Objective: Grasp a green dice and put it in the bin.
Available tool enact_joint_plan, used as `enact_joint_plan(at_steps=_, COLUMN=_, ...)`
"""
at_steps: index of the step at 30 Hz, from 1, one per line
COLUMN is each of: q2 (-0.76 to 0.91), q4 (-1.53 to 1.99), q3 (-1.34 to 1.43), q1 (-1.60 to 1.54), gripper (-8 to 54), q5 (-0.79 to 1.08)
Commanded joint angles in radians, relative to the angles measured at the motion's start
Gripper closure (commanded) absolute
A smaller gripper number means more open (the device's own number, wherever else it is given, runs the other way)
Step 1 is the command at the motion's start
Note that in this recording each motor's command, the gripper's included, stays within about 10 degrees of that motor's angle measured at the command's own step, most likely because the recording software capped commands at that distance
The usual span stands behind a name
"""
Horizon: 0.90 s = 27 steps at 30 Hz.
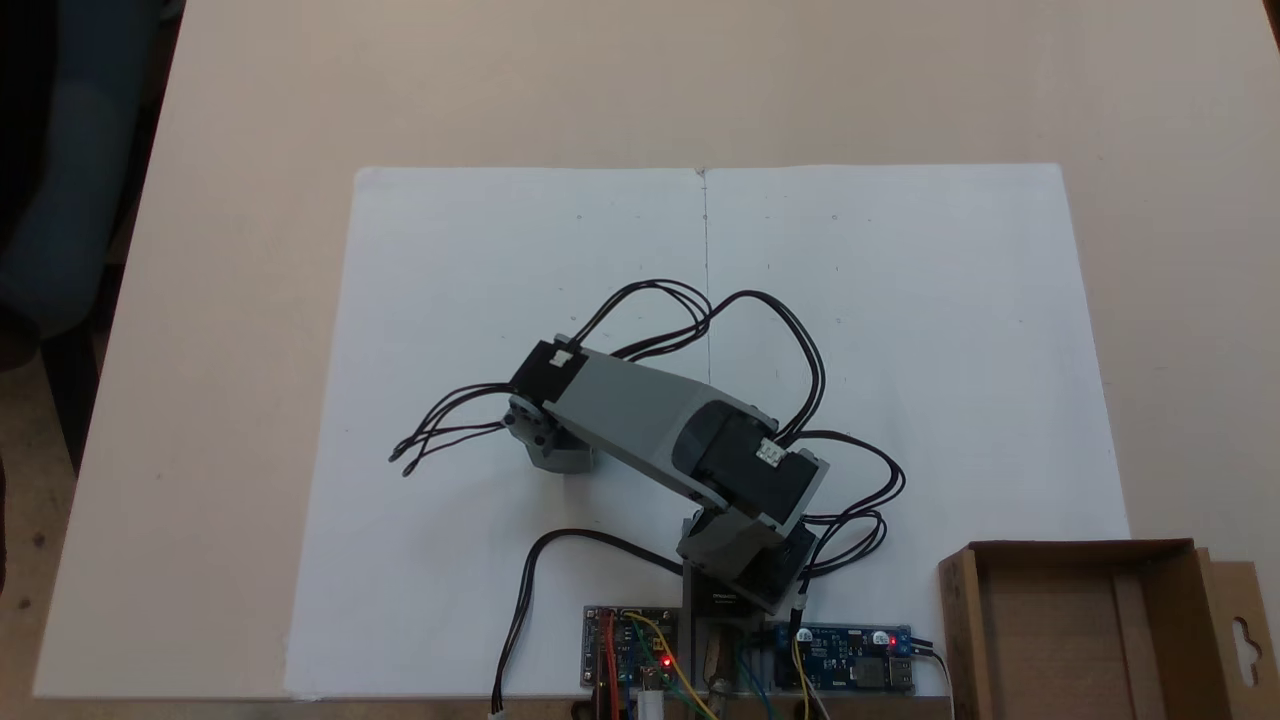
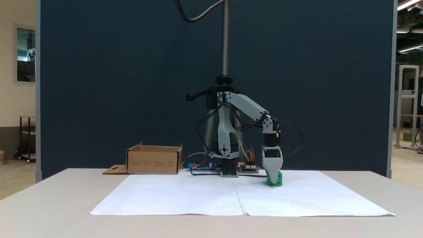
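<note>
A beige table (image 1: 200, 300) is being covered in its middle by two white paper sheets (image 2: 185, 198) laid side by side, their seam running down the centre in both fixed views. A dark blue partition (image 2: 115, 82) is being seen standing behind the table, with a metal stand pole (image 2: 225, 39) rising in front of it.

The bin (image 2: 153, 160), a shallow brown cardboard box, is being kept on the table beside the arm's base, partly on the paper's corner; its flap with the hang-hole cutout (image 1: 1243, 632) is being shown lying outward. The inside of the bin (image 1: 1060, 630) is being seen from above as bare cardboard.

The grey arm (image 1: 640, 420) is being held bent over the paper, its forearm sloping down and its wrist pointing straight downward. Black cables (image 1: 780, 330) are being looped around it, and circuit boards (image 1: 845, 658) with small red lights are being seen at its base.

The gripper (image 2: 273, 177) is being held low at the paper, its tip down at the green dice (image 2: 277, 180). The dice is being seen resting on the paper, well apart from the bin, with the grey jaw overlapping its upper left part. Whether the jaws are clamped on the dice or merely around it cannot be told, since only one jaw face is being shown.
</note>
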State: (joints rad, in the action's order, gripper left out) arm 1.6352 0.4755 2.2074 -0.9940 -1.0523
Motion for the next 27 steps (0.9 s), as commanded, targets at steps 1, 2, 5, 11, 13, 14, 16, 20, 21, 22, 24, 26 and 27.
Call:
enact_joint_plan(at_steps=1, q2=0.008, q4=-0.041, q3=-0.023, q1=-0.011, gripper=5.2, q5=-0.074)
enact_joint_plan(at_steps=2, q2=0.003, q4=-0.046, q3=-0.023, q1=-0.011, gripper=5.2, q5=-0.074)
enact_joint_plan(at_steps=5, q2=-0.003, q4=-0.054, q3=-0.023, q1=-0.011, gripper=5.2, q5=-0.072)
enact_joint_plan(at_steps=11, q2=-0.023, q4=-0.074, q3=-0.025, q1=-0.011, gripper=12.9, q5=-0.072)
enact_joint_plan(at_steps=13, q2=-0.023, q4=-0.072, q3=-0.023, q1=-0.011, gripper=16.7, q5=-0.074)
enact_joint_plan(at_steps=14, q2=-0.023, q4=-0.072, q3=-0.023, q1=-0.011, gripper=18.4, q5=-0.074)
enact_joint_plan(at_steps=16, q2=-0.023, q4=-0.071, q3=-0.021, q1=-0.009, gripper=21.4, q5=-0.075)
enact_joint_plan(at_steps=20, q2=-0.018, q4=-0.069, q3=-0.015, q1=0.009, gripper=30.6, q5=-0.080)
enact_joint_plan(at_steps=21, q2=-0.011, q4=-0.069, q3=-0.014, q1=0.026, gripper=33.3, q5=-0.080)
enact_joint_plan(at_steps=22, q2=0.005, q4=-0.066, q3=-0.009, q1=0.044, gripper=33.3, q5=-0.078)
enact_joint_plan(at_steps=24, q2=0.055, q4=-0.067, q3=-0.005, q1=0.127, gripper=33.4, q5=-0.072)
enact_joint_plan(at_steps=26, q2=0.158, q4=-0.067, q3=0.008, q1=0.285, gripper=33.4, q5=-0.069)
enact_joint_plan(at_steps=27, q2=0.201, q4=-0.069, q3=0.015, q1=0.350, gripper=33.4, q5=-0.055)
